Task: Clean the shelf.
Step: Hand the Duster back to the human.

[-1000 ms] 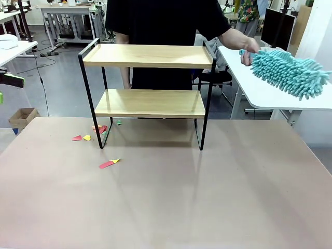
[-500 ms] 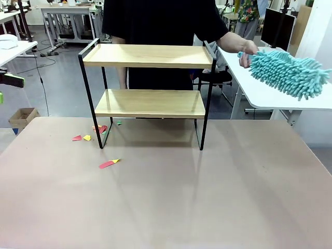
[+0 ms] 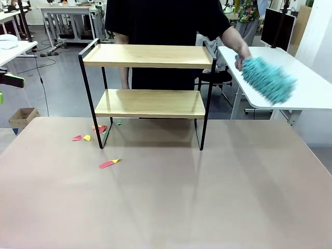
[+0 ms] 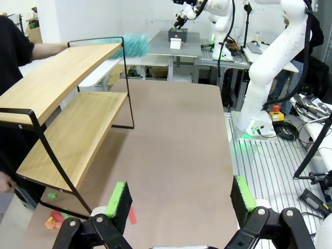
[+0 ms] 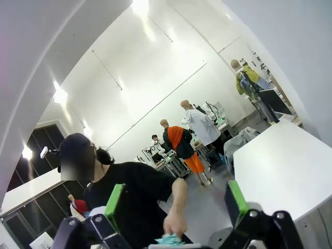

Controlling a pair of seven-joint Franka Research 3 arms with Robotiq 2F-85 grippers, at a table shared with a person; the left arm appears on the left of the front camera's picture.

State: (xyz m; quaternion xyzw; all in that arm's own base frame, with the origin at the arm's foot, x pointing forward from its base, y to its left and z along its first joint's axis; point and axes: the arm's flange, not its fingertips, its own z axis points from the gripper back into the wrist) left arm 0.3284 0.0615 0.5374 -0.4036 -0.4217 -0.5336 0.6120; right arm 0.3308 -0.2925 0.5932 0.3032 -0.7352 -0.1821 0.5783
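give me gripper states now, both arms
left gripper: open, fingers wide apart, holding nothing
right gripper: open, holding nothing

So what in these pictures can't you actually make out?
- Duster, front view: smeared by motion, so its shape and handle are unclear.
- Person's hand, front view: partly behind the duster, grip hidden.
- Coloured scraps on the table, front view: too small to identify.
- Shelf, left wrist view: its near end is cut off by the picture's edge.
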